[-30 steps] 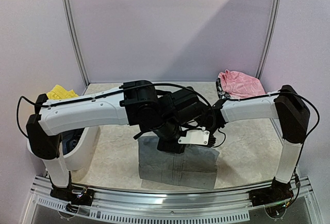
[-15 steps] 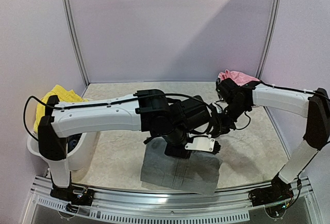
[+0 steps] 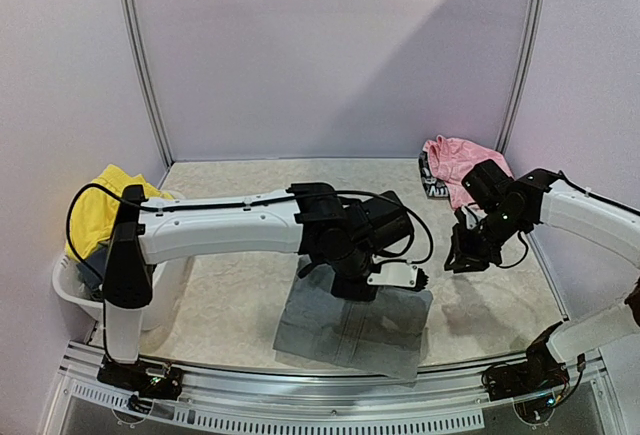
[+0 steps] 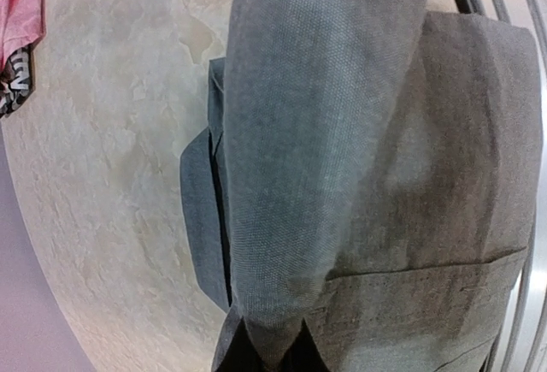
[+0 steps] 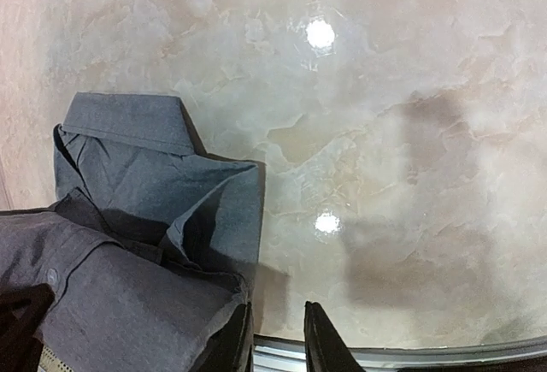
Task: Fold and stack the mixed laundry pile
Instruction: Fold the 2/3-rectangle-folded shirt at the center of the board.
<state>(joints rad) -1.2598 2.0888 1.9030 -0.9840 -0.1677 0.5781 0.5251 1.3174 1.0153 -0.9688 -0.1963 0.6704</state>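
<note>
Near the table's [image 3: 230, 300] front edge, grey shirt [image 3: 350, 333] mid-fold
My left fingers [image 3: 350, 287] pinch one fold, right fingers [image 5: 320, 342] apart and empty; a loose pinch could drop it crooked.

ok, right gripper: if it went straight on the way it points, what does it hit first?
Most likely the bare table, just beside the grey shirt. The right gripper points down at the marble. Depth is unclear, so its shirt-side finger might catch the shirt's edge.
</note>
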